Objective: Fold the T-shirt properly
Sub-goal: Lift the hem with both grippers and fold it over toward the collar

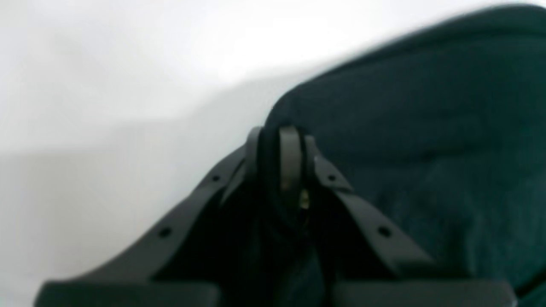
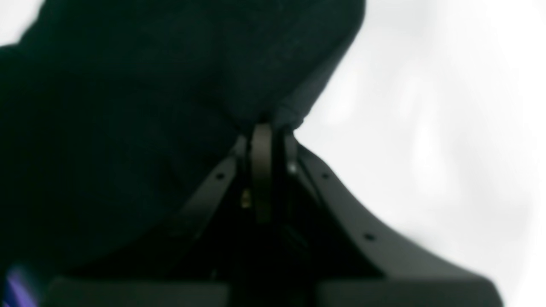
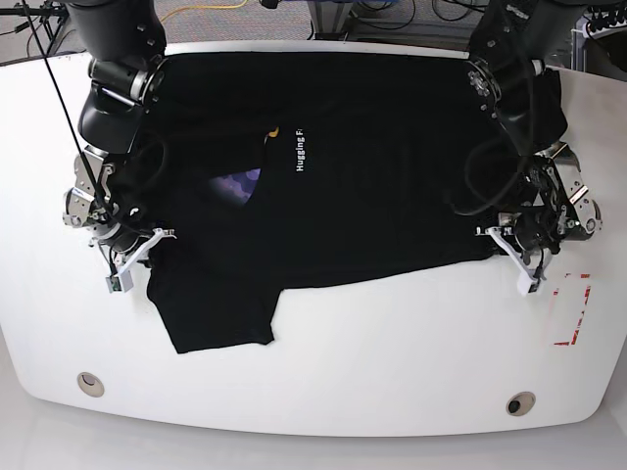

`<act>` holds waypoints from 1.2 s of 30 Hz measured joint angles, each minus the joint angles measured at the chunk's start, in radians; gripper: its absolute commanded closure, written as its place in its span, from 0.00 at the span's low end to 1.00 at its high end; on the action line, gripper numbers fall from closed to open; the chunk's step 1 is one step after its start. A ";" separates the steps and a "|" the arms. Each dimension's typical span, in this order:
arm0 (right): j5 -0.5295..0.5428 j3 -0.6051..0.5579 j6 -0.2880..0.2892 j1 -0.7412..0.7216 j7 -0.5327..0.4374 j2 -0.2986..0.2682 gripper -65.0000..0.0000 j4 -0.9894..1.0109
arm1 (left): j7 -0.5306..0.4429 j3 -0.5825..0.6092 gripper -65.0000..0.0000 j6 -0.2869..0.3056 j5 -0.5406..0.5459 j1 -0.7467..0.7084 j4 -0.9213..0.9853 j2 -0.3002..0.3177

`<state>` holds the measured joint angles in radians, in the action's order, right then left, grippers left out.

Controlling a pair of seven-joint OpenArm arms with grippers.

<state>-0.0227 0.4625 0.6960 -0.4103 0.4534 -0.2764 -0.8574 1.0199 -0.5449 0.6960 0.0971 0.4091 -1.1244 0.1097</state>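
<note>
Fingers [image 1: 290, 157] of the left gripper [image 1: 281, 145] are pressed together on a black edge of the T-shirt [image 3: 362, 186], and the cloth runs between the tips. The right gripper [image 2: 266, 140] likewise has its fingers [image 2: 261, 162] drawn tight on a corner of the same dark fabric, which bunches just above the tips.

From the base view, the T-shirt lies spread across the far half of the white table [image 3: 392, 352], partly doubled over so that only a slice of the purple print [image 3: 240, 183] and the white lettering [image 3: 300, 149] shows (the lettering is cut off by the fold). One flap hangs toward the near edge on that view's left. Each arm holds the shirt at an outer side edge.

My judgement is that a fold is in hand: both sides are gripped and ready to be lifted. The next move calls for raising the two held edges together and evenly, carrying them across so the cloth lands flat without dragging the rest.

The table is smooth and white, with red tape marks [image 3: 571, 311] near the left arm. Beyond it, cables [image 3: 196, 10] and equipment sit on the floor.
</note>
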 measured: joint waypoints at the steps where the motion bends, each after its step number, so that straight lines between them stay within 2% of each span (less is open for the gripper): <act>1: 0.002 0.000 0.002 0.005 0.008 0.000 1.00 -0.018 | 0.001 0.013 0.95 0.001 0.002 -0.003 -0.023 0.002; 7: -0.014 0.000 0.000 0.035 0.089 0.031 1.00 -0.182 | 0.030 0.087 0.95 0.003 0.027 -0.035 -0.220 -0.009; 15: 0.000 -0.003 0.004 0.112 0.185 0.065 1.00 -0.414 | 0.039 0.137 0.94 0.001 0.022 -0.095 -0.392 0.000; 21: -0.005 -0.002 0.003 0.170 0.256 0.090 1.00 -0.563 | 0.042 0.149 0.94 0.004 0.025 -0.135 -0.445 -0.009; 25: 0.001 -0.003 0.004 0.195 0.269 0.100 1.00 -0.628 | 0.042 0.146 0.94 0.003 0.023 -0.153 -0.460 -0.004; 33: 0.001 -0.002 0.004 0.234 0.299 0.102 1.00 -0.700 | 0.043 0.144 0.94 0.002 0.023 -0.177 -0.473 -0.004; 36: 0.001 -0.003 0.004 0.259 0.343 0.105 1.00 -0.761 | 0.049 0.141 0.94 0.003 0.023 -0.179 -0.500 -0.003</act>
<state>-0.0219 0.4599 0.6998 -0.1516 0.7963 -0.1719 -1.6180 1.0691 -0.4042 0.6991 0.1204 0.2298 -1.6249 0.1062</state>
